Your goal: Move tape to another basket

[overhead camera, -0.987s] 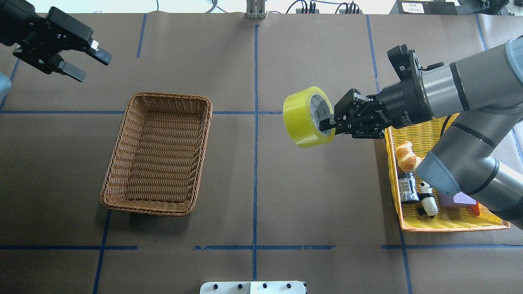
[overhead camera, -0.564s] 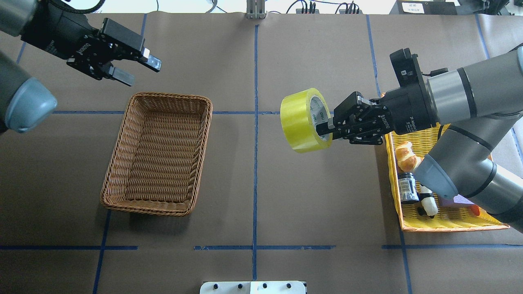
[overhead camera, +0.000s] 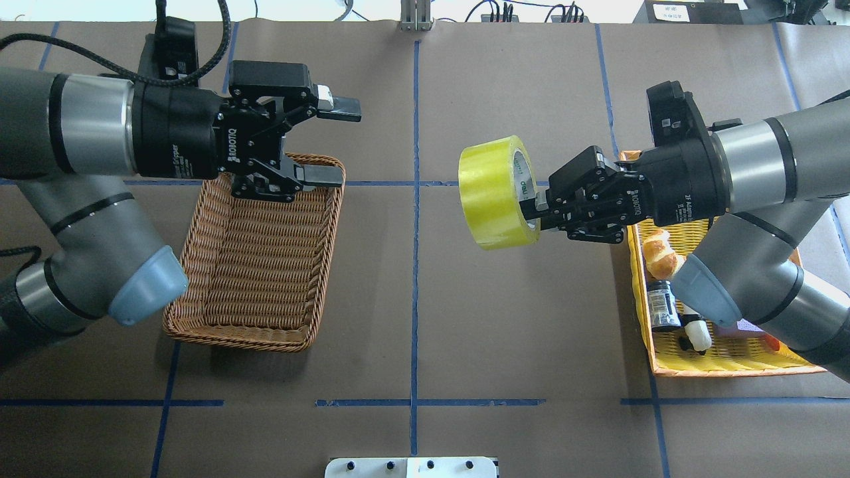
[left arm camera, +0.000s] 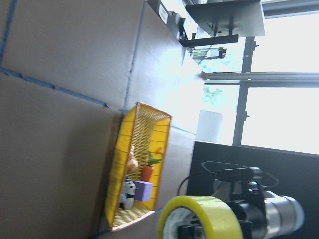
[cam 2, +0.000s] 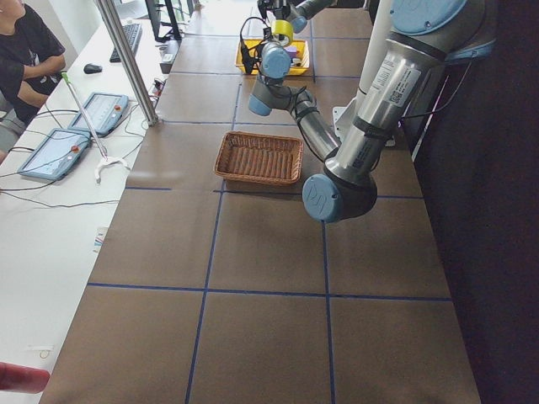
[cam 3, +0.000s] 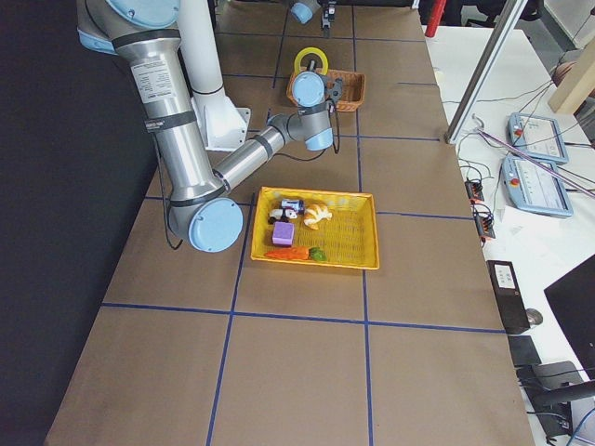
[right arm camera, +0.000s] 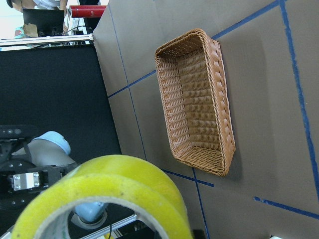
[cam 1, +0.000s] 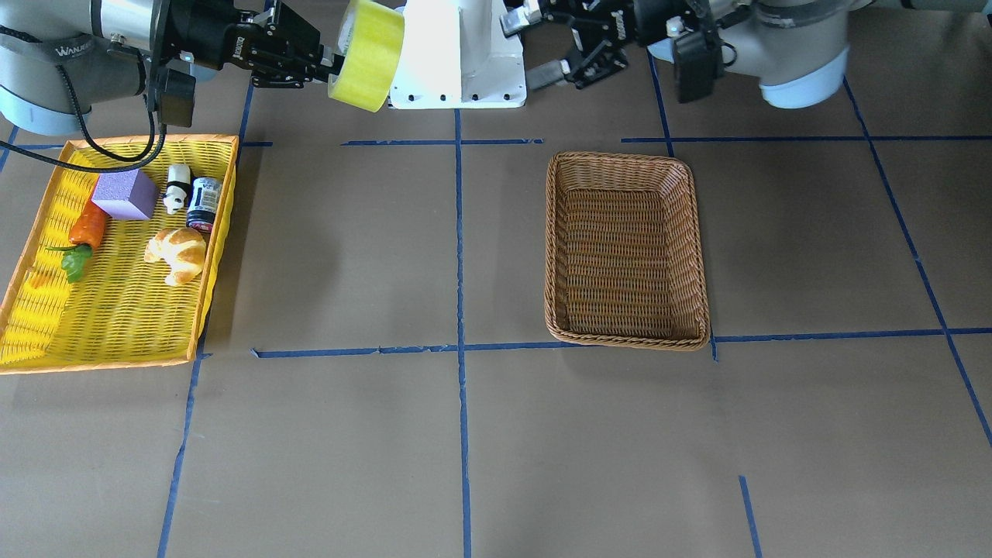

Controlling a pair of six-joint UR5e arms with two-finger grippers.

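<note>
Facing tape (overhead camera: 490,200): ROBOTIQ-marked left gripper (overhead camera: 342,142)

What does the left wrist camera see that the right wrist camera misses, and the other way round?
Only the left wrist view shows the yellow tray, with a purple block and a carrot in it. Only the right wrist view shows the brown basket, empty on the table. Both show the yellow tape close up, held above that same brown table with blue lines.
</note>
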